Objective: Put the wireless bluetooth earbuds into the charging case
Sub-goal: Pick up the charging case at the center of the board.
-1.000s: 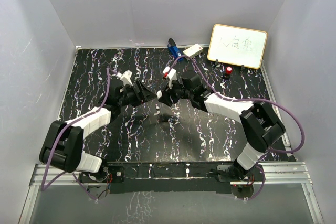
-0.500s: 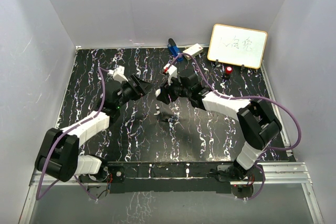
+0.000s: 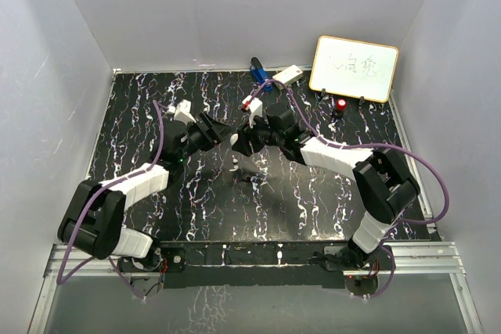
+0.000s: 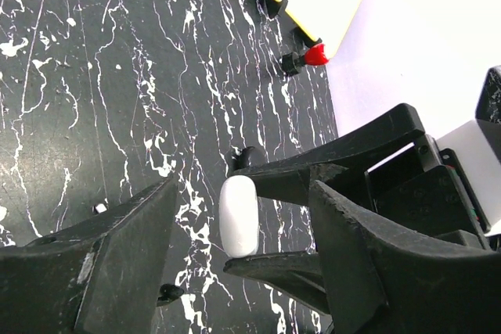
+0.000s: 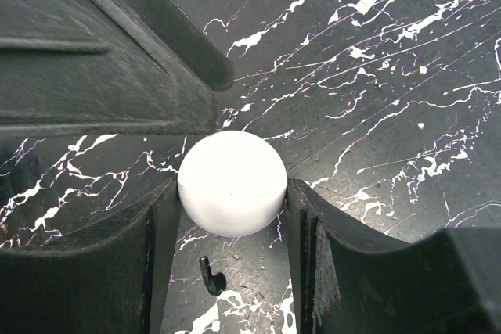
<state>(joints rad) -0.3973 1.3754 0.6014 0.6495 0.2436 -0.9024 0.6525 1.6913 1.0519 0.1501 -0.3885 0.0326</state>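
My right gripper (image 5: 232,217) is shut on the round white charging case (image 5: 232,183) and holds it by its rim above the black marbled table. In the top view, the right gripper (image 3: 239,141) and the left gripper (image 3: 221,134) meet tip to tip at the table's middle. In the left wrist view the case (image 4: 238,215) shows edge-on. My left gripper (image 4: 243,193) is open, with its fingers on either side of the case and not touching it. A white earbud (image 3: 235,165) and a darker earbud (image 3: 250,177) lie on the table below the grippers. The dark earbud (image 5: 208,274) also shows under the case.
A whiteboard (image 3: 354,68) stands at the back right with a red-topped knob (image 3: 341,105) in front of it. A cream box (image 3: 287,75) and a blue object (image 3: 259,74) lie at the back centre. White walls surround the table.
My left gripper pulled back to the left and up, then came back toward the case. My right gripper shifted slightly left with the case in it.
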